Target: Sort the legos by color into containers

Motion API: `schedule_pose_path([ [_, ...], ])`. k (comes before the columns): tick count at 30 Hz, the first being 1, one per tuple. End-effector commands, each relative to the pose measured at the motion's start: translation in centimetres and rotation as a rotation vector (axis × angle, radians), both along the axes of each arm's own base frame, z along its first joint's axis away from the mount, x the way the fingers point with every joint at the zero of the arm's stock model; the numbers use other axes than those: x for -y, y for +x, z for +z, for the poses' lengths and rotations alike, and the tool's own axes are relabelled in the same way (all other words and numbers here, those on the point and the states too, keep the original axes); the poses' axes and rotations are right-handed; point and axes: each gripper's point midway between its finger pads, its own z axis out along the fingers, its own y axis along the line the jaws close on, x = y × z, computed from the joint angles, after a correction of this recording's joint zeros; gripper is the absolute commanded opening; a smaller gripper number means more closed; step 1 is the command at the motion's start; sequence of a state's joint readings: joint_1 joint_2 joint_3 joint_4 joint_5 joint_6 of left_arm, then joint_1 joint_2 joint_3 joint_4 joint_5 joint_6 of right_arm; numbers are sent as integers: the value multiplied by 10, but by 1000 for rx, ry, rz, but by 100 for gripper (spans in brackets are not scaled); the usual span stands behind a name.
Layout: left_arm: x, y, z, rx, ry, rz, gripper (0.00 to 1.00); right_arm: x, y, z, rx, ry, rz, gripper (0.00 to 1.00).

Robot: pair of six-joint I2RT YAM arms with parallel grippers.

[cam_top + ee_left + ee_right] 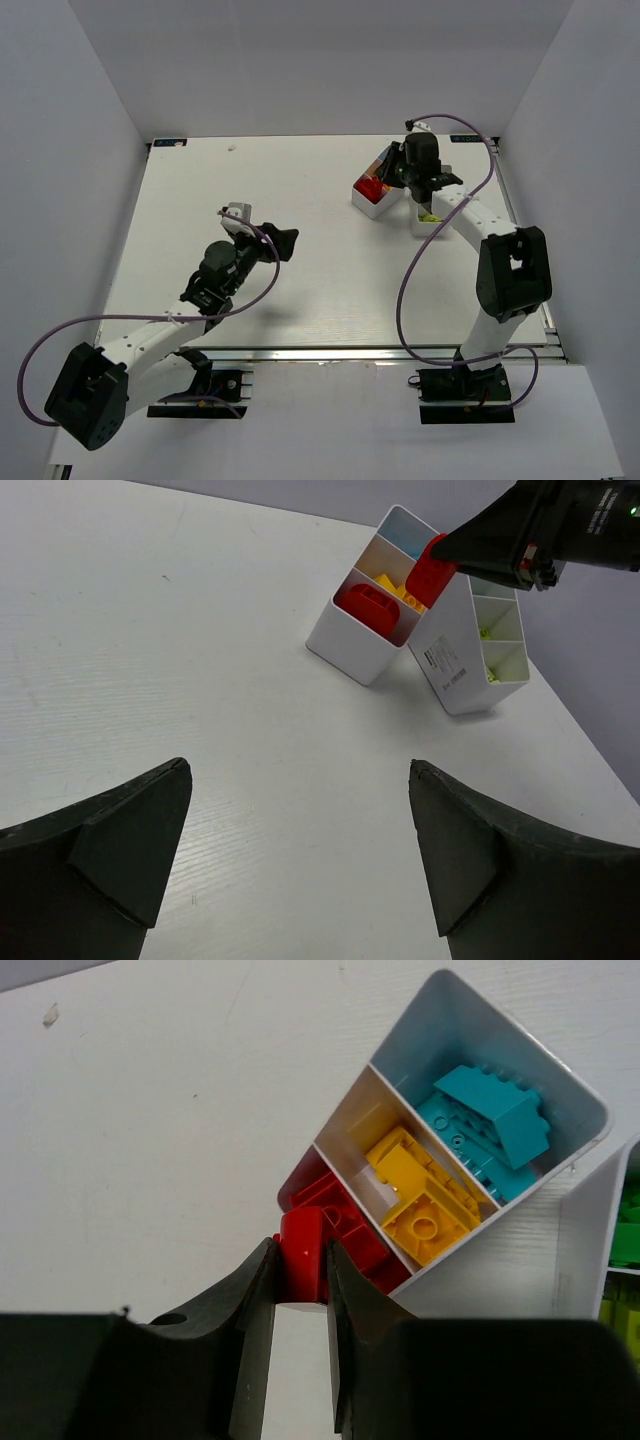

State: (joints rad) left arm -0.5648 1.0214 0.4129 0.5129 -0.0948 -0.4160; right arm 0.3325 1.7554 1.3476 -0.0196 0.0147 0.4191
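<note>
My right gripper [301, 1260] is shut on a red lego [303, 1232] and holds it just over the red compartment of the first white container [520, 1230]. That compartment holds more red legos [350, 1230]. The middle one has yellow legos [425, 1200] and the far one cyan legos [490, 1125]. In the left wrist view the held red lego [430, 572] hangs from the right gripper [455, 555] above the same container [350, 645]. Back over bare table, my left gripper [298, 768] stands wide open with nothing in it.
A second white container [450, 665] leans against the first on its right, with green legos [625, 1220] inside. Both sit near the table's far edge, right of centre. The left arm [215, 275] reaches over the middle left.
</note>
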Motion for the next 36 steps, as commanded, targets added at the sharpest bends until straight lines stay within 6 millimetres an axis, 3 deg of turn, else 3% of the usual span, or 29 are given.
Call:
schedule_pose_path([
  [1,-12,-2,3,0,-17,50,98,14,22,21,48,42,-122,0],
  [8,-18,-6,2,-4,-26,71,98,-2,14,5,-36,151,-93,0],
  [19,-21,-7,1,-6,-33,82,98,6,15,-22,-88,131,-142,0],
  [30,-22,-9,-2,-10,-38,85,98,10,19,-32,-77,79,-146,0],
  [36,-23,-8,-3,-13,-35,90,98,2,21,-34,-55,66,-93,0],
])
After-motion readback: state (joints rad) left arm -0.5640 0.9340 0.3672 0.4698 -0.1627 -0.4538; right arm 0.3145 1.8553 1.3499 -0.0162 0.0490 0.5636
